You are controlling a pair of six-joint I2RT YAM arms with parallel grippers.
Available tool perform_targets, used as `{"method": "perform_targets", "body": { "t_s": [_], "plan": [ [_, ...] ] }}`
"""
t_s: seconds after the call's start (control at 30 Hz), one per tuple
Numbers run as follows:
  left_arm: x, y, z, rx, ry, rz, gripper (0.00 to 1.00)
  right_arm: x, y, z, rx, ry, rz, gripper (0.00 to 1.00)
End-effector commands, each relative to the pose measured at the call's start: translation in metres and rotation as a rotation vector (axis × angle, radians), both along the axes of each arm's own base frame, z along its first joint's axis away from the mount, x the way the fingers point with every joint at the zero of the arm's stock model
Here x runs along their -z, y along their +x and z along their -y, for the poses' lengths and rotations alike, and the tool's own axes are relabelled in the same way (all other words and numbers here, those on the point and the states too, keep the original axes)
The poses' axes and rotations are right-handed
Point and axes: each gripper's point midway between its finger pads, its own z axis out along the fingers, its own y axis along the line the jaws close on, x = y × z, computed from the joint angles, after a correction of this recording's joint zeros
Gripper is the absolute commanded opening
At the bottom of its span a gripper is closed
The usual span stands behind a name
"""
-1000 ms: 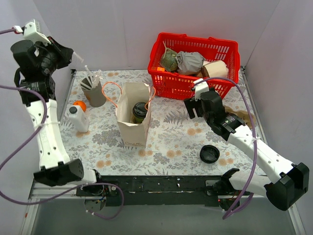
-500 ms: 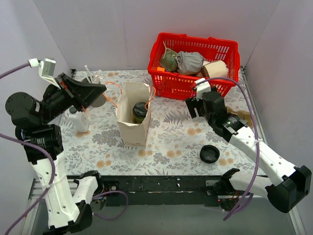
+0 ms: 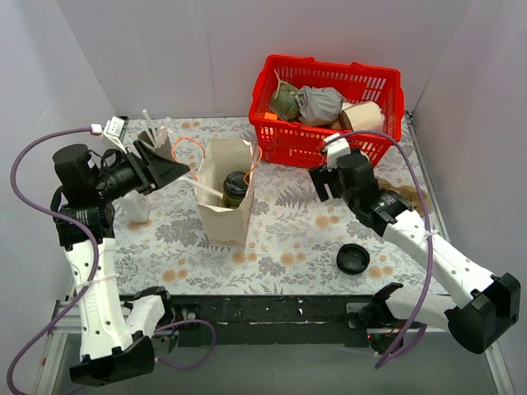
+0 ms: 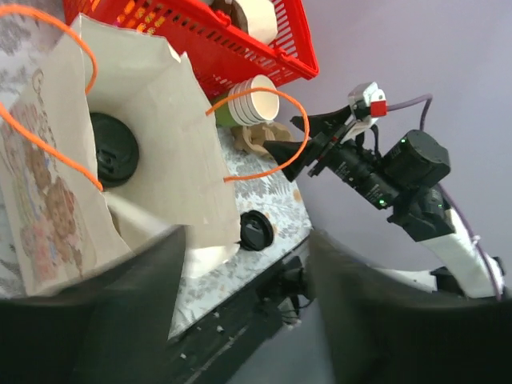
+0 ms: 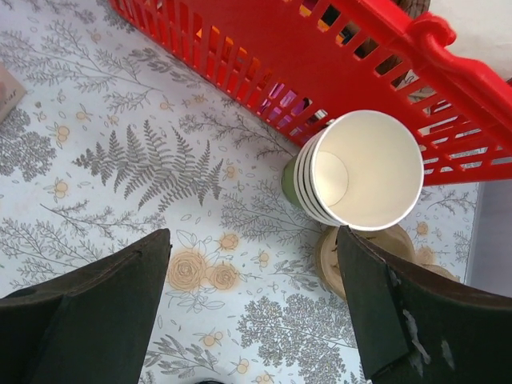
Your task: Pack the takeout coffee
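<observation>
The takeout coffee (image 3: 235, 188) stands inside the upright paper bag (image 3: 216, 216), and its black dome lid (image 4: 112, 149) and the upper part of its dark green body show from above. My left gripper (image 3: 175, 169) hovers open just left of the bag's mouth, its blurred fingers (image 4: 120, 312) spread wide. A thin white stick (image 3: 207, 190) slants into the bag (image 4: 160, 120) from near those fingers. My right gripper (image 3: 324, 184) is open over the tablecloth to the right of the bag, with nothing between its fingers (image 5: 96, 304).
A red basket (image 3: 284, 140) of wrapped items stands at the back right. Beside it sits a stack of lidless cream cups (image 5: 364, 168) next to a tan cardboard cup holder. A loose black lid (image 3: 352, 258) lies at the front right. A white bottle (image 3: 136, 207) stands behind my left arm.
My left arm swung down from high at the back left to the bag's mouth and its jaws opened. A white stick now leans in the bag. The right arm barely moved.
</observation>
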Motion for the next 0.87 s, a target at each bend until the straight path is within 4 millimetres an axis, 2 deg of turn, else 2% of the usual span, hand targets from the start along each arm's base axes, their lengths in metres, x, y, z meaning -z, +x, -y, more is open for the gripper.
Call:
{"method": "perform_targets", "body": {
  "t_s": [0.0,0.13,0.17,0.2,0.27,0.3,0.33,0.4,0.43,0.5,0.53,0.57,0.63,0.7,0.77,0.83],
  "plan": [
    [-0.002,-0.008,0.005,0.040,0.001,0.015,0.98,-0.009,0.004,0.000,0.009,-0.003,-0.006,0.91],
    [-0.015,0.010,0.000,0.019,-0.006,0.036,0.98,-0.013,0.006,0.009,0.090,0.031,-0.002,0.94],
    [-0.024,0.015,-0.002,0.012,-0.001,0.058,0.98,-0.016,0.007,0.012,0.114,0.049,0.004,0.98],
    [-0.025,0.032,-0.010,-0.039,0.012,0.057,0.98,-0.019,0.009,0.017,0.147,0.087,0.007,0.98],
    [-0.032,0.050,-0.022,-0.109,0.047,0.077,0.98,-0.024,0.011,0.019,0.158,0.154,-0.003,0.98],
    [-0.041,0.058,-0.031,-0.170,0.070,0.095,0.98,-0.026,0.015,0.029,0.197,0.187,-0.001,0.98],
    [-0.037,0.080,-0.053,-0.305,0.105,0.073,0.98,-0.028,0.017,0.033,0.213,0.206,0.004,0.98],
    [-0.035,0.097,-0.082,-0.471,0.178,0.064,0.98,-0.028,0.023,0.051,0.276,0.233,0.011,0.98],
    [-0.023,0.113,-0.121,-0.675,0.244,0.025,0.98,-0.028,0.022,0.058,0.304,0.240,-0.010,0.98],
    [-0.004,0.122,-0.153,-0.819,0.319,-0.025,0.98,-0.033,0.020,0.078,0.408,0.203,-0.008,0.98],
    [0.008,0.124,-0.165,-0.872,0.347,-0.073,0.98,-0.030,0.015,0.086,0.445,0.165,-0.030,0.98],
    [0.025,0.130,-0.173,-0.895,0.364,-0.137,0.98,-0.035,0.014,0.096,0.493,0.143,-0.007,0.98],
    [0.049,0.132,-0.169,-0.855,0.357,-0.206,0.98,-0.039,0.008,0.102,0.494,0.134,0.012,0.98],
    [0.047,0.134,-0.163,-0.836,0.326,-0.175,0.98,-0.033,0.007,0.092,0.433,0.164,0.024,0.98],
    [0.052,0.131,-0.164,-0.856,0.311,-0.175,0.98,-0.045,0.002,0.089,0.394,0.215,0.080,0.98],
    [0.043,0.123,-0.166,-0.883,0.311,-0.134,0.98,-0.053,-0.002,0.093,0.400,0.233,0.116,0.98]
  ]
}}
